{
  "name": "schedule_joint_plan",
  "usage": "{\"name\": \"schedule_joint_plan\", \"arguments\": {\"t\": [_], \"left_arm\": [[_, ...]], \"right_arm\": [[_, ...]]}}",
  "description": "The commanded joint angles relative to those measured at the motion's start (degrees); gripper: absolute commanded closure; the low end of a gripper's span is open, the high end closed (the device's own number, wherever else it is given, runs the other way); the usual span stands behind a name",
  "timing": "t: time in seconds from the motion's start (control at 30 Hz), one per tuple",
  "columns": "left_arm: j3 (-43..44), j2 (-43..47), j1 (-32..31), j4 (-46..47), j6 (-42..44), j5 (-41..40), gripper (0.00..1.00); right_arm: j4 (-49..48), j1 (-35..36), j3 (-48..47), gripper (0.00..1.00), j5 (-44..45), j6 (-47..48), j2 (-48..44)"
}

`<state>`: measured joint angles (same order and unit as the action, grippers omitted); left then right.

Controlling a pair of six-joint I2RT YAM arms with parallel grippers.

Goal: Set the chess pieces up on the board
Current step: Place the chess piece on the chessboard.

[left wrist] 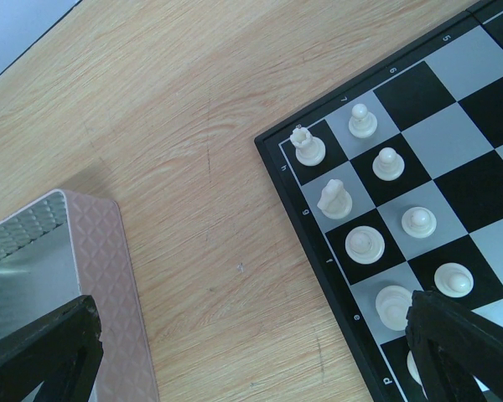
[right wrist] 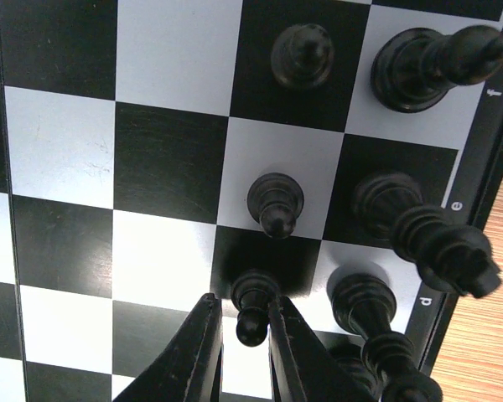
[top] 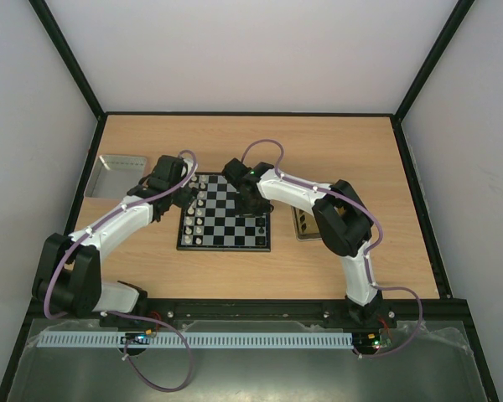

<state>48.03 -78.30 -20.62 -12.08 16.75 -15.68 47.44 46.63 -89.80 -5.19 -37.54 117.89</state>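
The board point(top: 226, 246) lies mid-table. White chess pieces point(top: 199, 213) stand in two files along its left side; in the left wrist view a rook point(left wrist: 308, 146), a knight point(left wrist: 335, 199) and pawns point(left wrist: 389, 163) show. Black pieces point(right wrist: 427, 63) stand along the right edge. My right gripper point(right wrist: 243, 300) is low over the board point(right wrist: 168, 50), part open around a black pawn point(right wrist: 251, 306) next to another pawn point(right wrist: 275, 203). My left gripper point(left wrist: 251, 360) hangs open over bare wood just left of the board point(left wrist: 453, 193), holding nothing.
A shallow silver metal tray point(top: 121, 174) sits at the left of the table, its wall point(left wrist: 67, 276) close to my left finger. A yellow-tinted tray point(top: 304, 223) lies right of the board, partly under the right arm. Black rails border the table.
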Motion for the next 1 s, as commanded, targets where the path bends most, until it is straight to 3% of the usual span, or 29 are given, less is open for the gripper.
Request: {"name": "schedule_joint_plan", "arguments": {"t": [0.0, 0.7, 0.97], "left_arm": [[-0.57, -0.19, -0.14, 0.65, 0.47, -0.49, 0.01], [-0.26, -0.53, -0.21, 0.47, 0.58, -0.34, 0.01], [-0.30, -0.33, -0.21, 0.30, 0.56, -0.31, 0.01]], "right_arm": [[-0.20, 0.40, -0.39, 0.85, -0.12, -0.48, -0.45], [3.78, 0.45, -4.28, 0.82, 4.00, 0.07, -1.64], [7.77, -1.09, -4.16, 0.77, 9.64, -0.77, -7.33]]}}
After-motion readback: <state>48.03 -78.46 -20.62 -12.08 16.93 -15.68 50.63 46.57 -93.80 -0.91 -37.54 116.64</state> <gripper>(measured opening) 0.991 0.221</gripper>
